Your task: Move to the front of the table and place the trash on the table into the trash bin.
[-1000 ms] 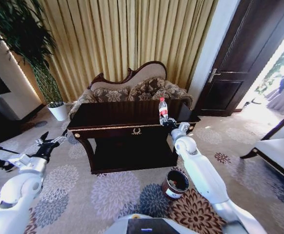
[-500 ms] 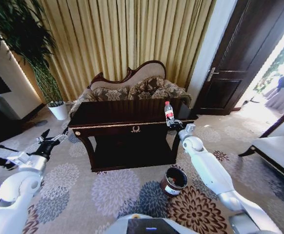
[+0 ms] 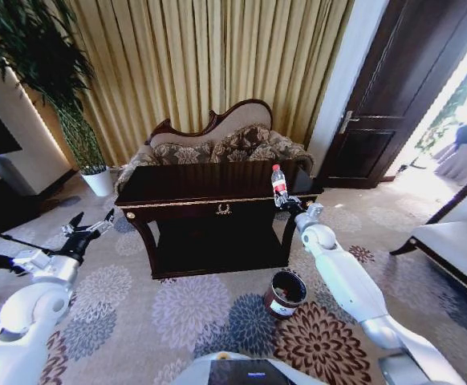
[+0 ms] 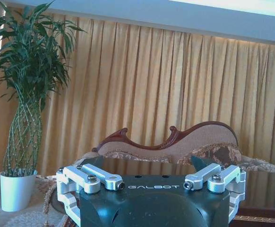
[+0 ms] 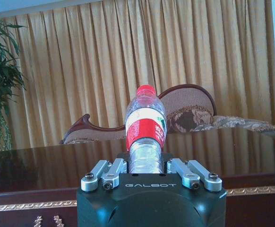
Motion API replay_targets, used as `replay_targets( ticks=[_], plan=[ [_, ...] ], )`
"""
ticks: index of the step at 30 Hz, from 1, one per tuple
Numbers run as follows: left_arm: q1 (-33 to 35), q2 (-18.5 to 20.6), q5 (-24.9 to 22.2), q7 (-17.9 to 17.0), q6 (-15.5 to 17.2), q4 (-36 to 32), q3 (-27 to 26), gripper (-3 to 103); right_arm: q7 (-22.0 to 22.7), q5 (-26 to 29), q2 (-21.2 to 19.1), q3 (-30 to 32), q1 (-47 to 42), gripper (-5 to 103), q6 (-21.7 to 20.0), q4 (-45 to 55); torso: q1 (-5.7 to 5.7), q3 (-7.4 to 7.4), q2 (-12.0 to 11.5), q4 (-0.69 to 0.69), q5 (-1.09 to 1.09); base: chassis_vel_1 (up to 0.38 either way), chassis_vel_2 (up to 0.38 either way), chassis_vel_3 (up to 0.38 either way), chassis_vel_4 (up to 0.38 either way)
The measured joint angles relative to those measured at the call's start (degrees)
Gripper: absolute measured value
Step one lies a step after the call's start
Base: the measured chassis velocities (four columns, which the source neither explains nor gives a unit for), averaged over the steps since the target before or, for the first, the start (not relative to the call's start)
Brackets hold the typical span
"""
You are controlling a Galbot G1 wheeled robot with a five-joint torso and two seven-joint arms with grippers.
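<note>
Right gripper (image 3: 285, 203) jaws clamped on upright bottle (image 3: 278, 184) at bench (image 3: 209, 185) right end; left gripper (image 3: 89, 230) jaws apart, idle left of bench.

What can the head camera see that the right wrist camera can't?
Head view: the trash bin on the carpet, the left gripper held out left of the table, the door.
Right wrist view: the finger links of the right gripper up close, shut on the bottle's lower body.
Both: the bottle upright, the table, the bench, the curtains.
</note>
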Motion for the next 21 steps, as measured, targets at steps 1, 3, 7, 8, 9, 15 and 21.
replay_targets(
  ticks=[1, 3, 7, 8, 9, 15, 21],
  plan=[
    [0.0, 0.0, 0.0, 0.0, 0.0, 0.0, 0.0, 100, 0.0, 0.0, 0.0, 0.0, 0.0, 32, 0.0, 0.0, 0.00, 0.00, 0.0, 0.00, 0.00, 0.000, 0.000, 0.000, 0.000],
    [0.0, 0.0, 0.0, 0.0, 0.0, 0.0, 0.0, 100, 0.1, 0.0, 0.2, 0.0, -0.1, 32, 0.0, 0.0, 0.00, 0.00, 0.0, 0.00, 0.00, 0.000, 0.000, 0.000, 0.000],
    [0.1, 0.0, 0.0, 0.0, 0.0, 0.3, -0.1, 100, 0.1, -0.1, 0.3, 0.1, -0.2, 32, 0.1, -0.8, 0.00, 0.00, 0.0, 0.01, -0.01, 0.000, 0.000, 0.000, 0.000],
    [0.0, 0.0, 0.0, 0.0, 0.0, 0.4, -0.1, 100, 0.1, -0.4, 0.2, 0.2, -0.2, 32, 0.1, -1.6, 0.00, 0.00, 0.0, 0.01, -0.01, 0.000, 0.000, 0.000, 0.000],
    [0.0, 0.0, 0.0, 0.0, 0.0, 0.4, -0.1, 100, 0.1, -0.4, 0.2, 0.2, -0.2, 32, 0.1, -1.6, 0.00, 0.00, 0.0, 0.01, -0.01, 0.000, 0.000, 0.000, 0.000],
    [-0.2, 0.0, 0.0, 0.0, 0.0, 0.6, -0.1, 100, -1.7, -2.4, -0.2, 1.2, -1.0, 32, 0.8, -7.8, 0.00, 0.00, 0.0, 0.01, 0.00, 0.000, 0.000, 0.000, 0.000],
    [0.0, -0.5, 0.0, 0.2, -0.3, 1.0, -0.2, 100, -7.8, -9.0, -0.3, 2.3, -2.7, 32, 4.6, -15.7, 0.00, 0.00, 0.0, -0.01, 0.00, 0.000, 0.000, 0.000, 0.000]
  ],
)
